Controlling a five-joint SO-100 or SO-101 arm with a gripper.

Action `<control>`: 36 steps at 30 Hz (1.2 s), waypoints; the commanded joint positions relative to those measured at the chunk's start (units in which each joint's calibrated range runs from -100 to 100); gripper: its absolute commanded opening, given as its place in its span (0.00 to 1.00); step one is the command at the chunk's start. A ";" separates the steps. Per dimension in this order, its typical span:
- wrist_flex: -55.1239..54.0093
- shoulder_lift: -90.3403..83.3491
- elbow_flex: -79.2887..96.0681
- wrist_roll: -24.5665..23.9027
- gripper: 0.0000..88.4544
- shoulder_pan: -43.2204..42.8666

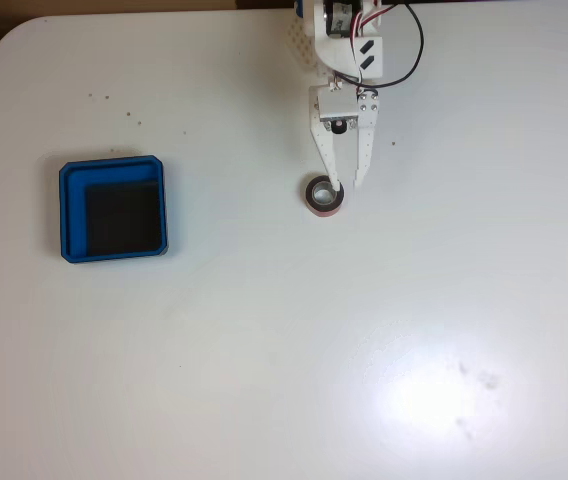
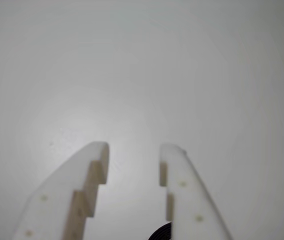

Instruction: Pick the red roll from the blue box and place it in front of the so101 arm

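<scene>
Small red tape-like roll (image 1: 323, 195) is lying flat on the white desk (image 1: 264, 350), well apart from the shallow bright-blue square box (image 1: 74, 210). The white two-fingered gripper (image 1: 347, 184) is standing spread, one fingertip over the roll's rim, suggesting release at the placement spot.
</scene>
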 commanded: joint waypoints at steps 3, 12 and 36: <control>-1.62 -5.95 3.76 0.36 0.11 -0.11; -1.62 -7.78 8.88 0.36 0.11 -0.11; -1.54 -12.72 9.06 14.20 0.11 -0.11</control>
